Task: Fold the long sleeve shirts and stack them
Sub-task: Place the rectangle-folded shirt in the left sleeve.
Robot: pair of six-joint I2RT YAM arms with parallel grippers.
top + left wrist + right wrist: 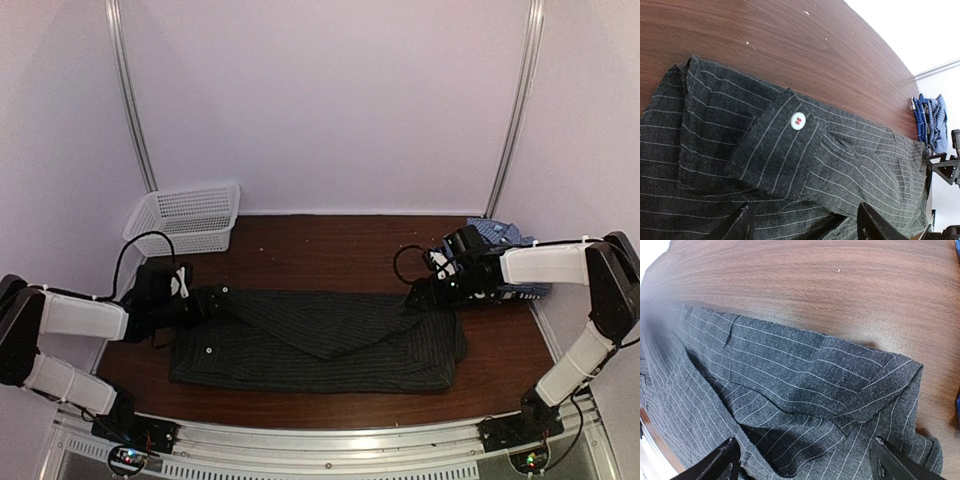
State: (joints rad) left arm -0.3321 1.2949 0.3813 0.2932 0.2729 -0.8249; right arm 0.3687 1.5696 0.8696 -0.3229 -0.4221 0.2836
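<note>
Showing one black shirt (320,345), one checked pile (497,233), one basket (200,238)

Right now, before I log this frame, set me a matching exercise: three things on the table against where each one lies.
Things:
1. black pinstriped shirt
2. white mesh basket
3. blue checked shirt

Places:
A. bunched at the far right corner
B. spread flat across the middle of the table
C. at the far left corner

Pairs: 1-B, 2-C, 3-A
</note>
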